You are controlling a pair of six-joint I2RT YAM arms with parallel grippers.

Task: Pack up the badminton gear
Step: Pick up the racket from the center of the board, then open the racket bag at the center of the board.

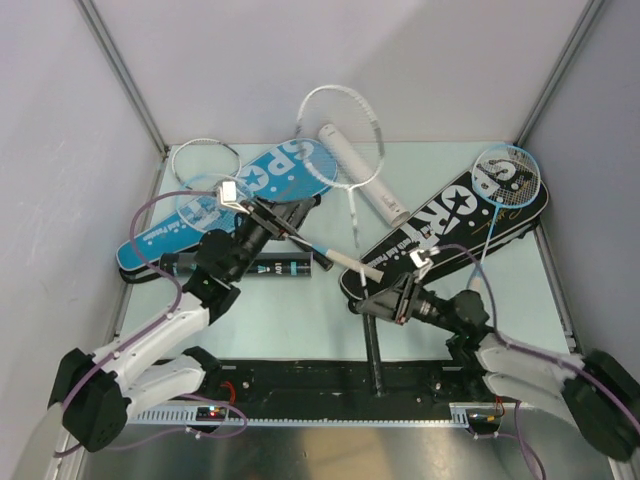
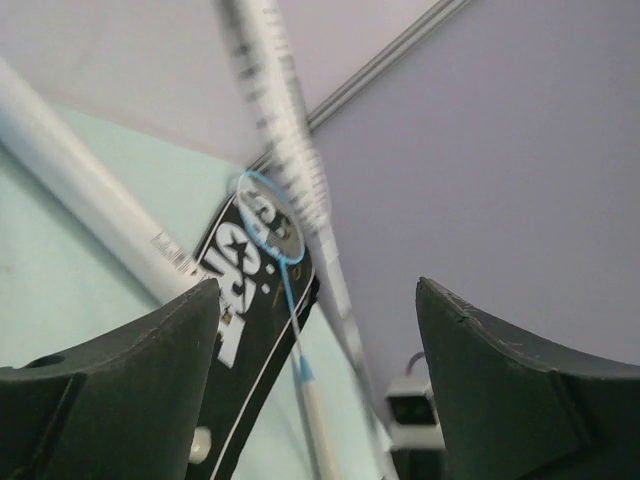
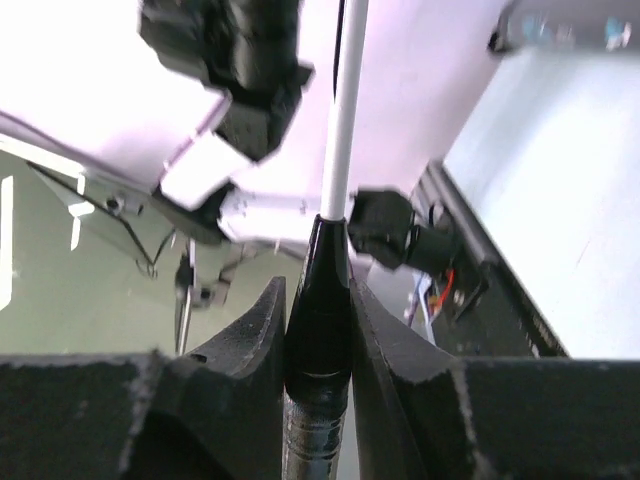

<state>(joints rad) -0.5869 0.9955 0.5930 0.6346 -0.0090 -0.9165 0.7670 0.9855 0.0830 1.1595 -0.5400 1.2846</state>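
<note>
The right gripper (image 3: 318,290) is clamped on the black handle of the white-headed racket (image 3: 343,130). The racket's head is seen toward the rear, beside the white shuttle tube (image 1: 362,185). The left gripper (image 2: 318,290) is set with fingers wide apart, and the blurred shaft passes between them. A light-blue racket (image 1: 508,178) is laid on the black SPORT cover (image 1: 450,225), at the right rear.

rackets (image 1: 342,130): 4 | covers: 2 – blue cover (image 1: 270,180), black cover (image 1: 450,215) | tubes: 2 – white tube (image 1: 385,200), black tube (image 1: 285,267)
</note>
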